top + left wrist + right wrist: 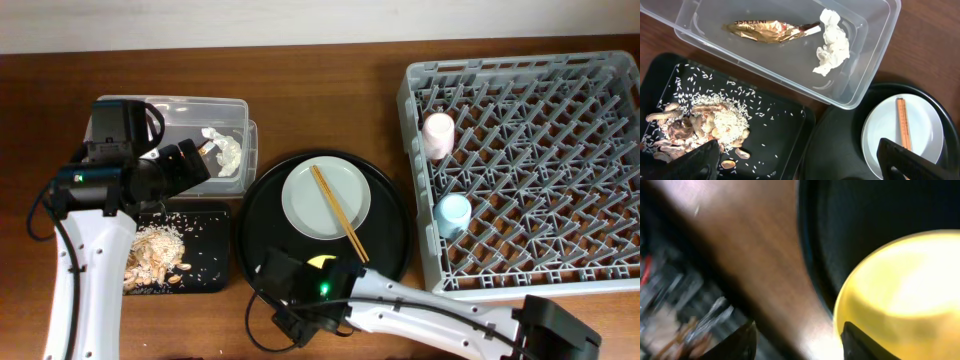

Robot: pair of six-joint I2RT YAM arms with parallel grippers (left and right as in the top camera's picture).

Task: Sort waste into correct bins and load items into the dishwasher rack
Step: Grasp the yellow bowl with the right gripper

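The clear tub [860,75] holds the gold-brown wrapper [760,31] and the crumpled white tissue [832,47]. Tan food scraps [695,127] lie in the shallow black tray [775,125]. My left gripper [799,146] is open and empty, hovering over the tub's front edge. The pale plate [300,205] carries the wooden chopsticks [340,215]. The yellow bowl [320,262] sits at the round tray's front. My right gripper [800,332] is open beside the blurred bowl [900,285], one finger at its side. The pink cup [438,132] and light-blue cup [453,212] stand in the dishwasher rack [520,62].
The large round black tray [260,215] lies between the bins and the rack, under the plate and bowl. The tub [170,102] and the black tray [205,250] are at the left. My right arm reaches in along the front edge of the wooden table [330,90].
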